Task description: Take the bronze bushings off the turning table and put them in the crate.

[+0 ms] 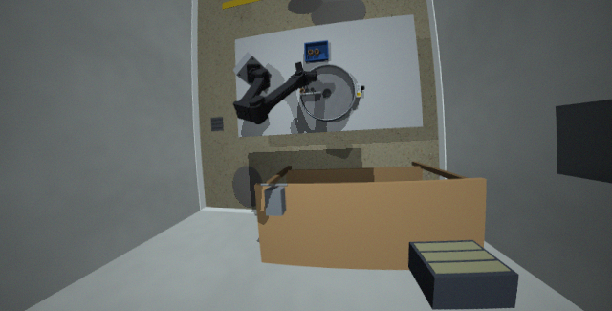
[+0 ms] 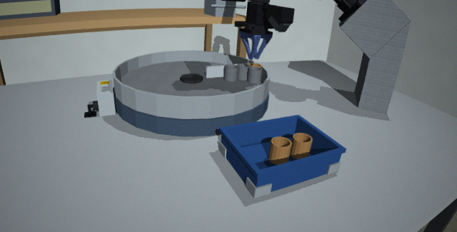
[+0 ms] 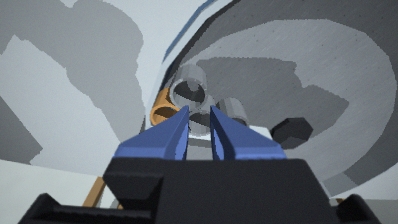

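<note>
The round grey turning table [image 2: 191, 89] holds three steel bushings [image 2: 235, 72] and one bronze bushing [image 2: 255, 71] in a row by its far right rim. My gripper [image 2: 254, 58] hovers just above the bushings with its blue fingers narrowly apart and nothing between them. In the wrist view the fingers point at a steel bushing [image 3: 190, 90], with the bronze bushing [image 3: 162, 112] just to their left against the rim. The blue crate [image 2: 282, 150] in front of the table holds two upright bronze bushings [image 2: 290, 147].
A white block [image 2: 214, 71] and a black hub [image 2: 191, 78] sit on the turning table. The arm's grey pedestal [image 2: 378, 50] stands at the right. A small white motor box [image 2: 105, 98] is fixed to the table's left side. A wooden bench [image 2: 107, 19] runs behind.
</note>
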